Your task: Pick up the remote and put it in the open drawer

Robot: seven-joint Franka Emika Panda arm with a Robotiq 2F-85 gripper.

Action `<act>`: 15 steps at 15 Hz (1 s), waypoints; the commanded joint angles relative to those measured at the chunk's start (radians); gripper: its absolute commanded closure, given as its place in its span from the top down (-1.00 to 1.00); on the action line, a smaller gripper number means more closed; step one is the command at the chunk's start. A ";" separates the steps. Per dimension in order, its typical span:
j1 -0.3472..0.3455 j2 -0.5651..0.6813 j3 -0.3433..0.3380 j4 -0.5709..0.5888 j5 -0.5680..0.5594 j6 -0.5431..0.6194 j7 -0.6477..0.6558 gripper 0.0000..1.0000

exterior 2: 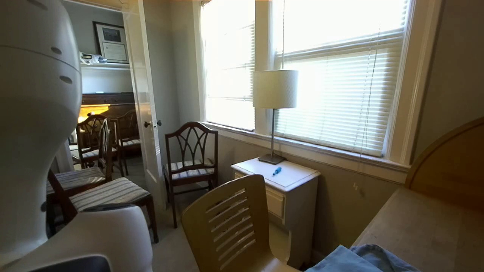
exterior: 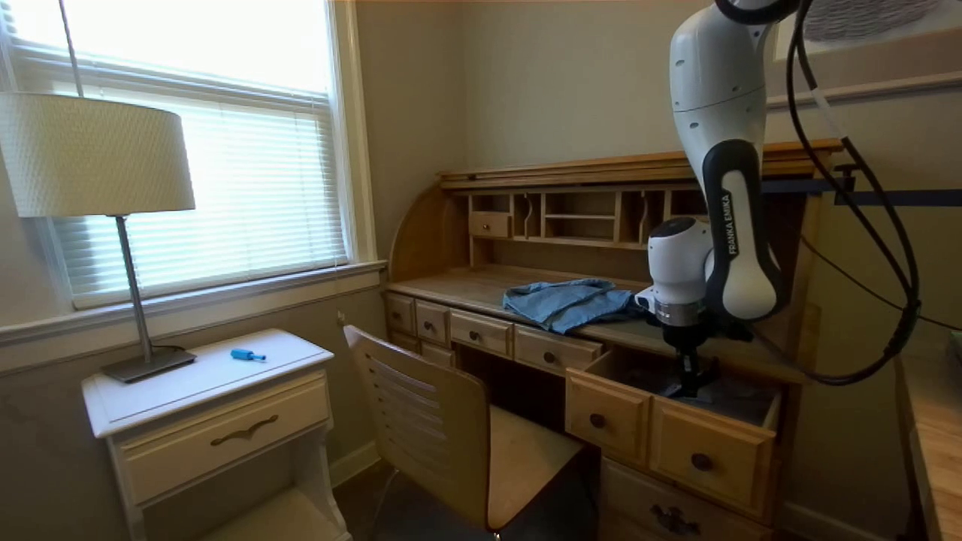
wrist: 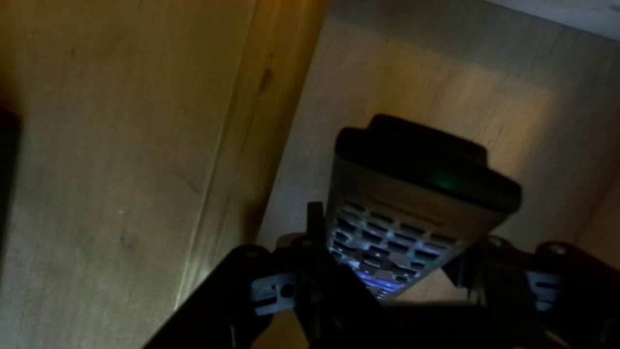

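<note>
Gripper (wrist: 387, 247) clasping the remote (wrist: 402, 228), I reach into the open drawer (exterior: 733, 454) at an exterior view's lower right. Across my wrist view: smooth-grained wood (wrist: 111, 145) at left; a straight wooden ridge (wrist: 256, 87); right of centre, the remote, long axis leaning rightward, blunt black head uppermost, small keys below.
</note>
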 commanded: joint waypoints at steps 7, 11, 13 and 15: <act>0.102 0.155 -0.002 0.035 0.237 0.147 -0.025 -0.42; 0.110 0.187 0.012 0.053 0.303 0.170 -0.028 -0.42; 0.110 0.203 0.018 0.067 0.326 0.177 -0.028 -0.42; 0.123 0.225 0.013 0.088 0.360 0.174 -0.017 -0.42</act>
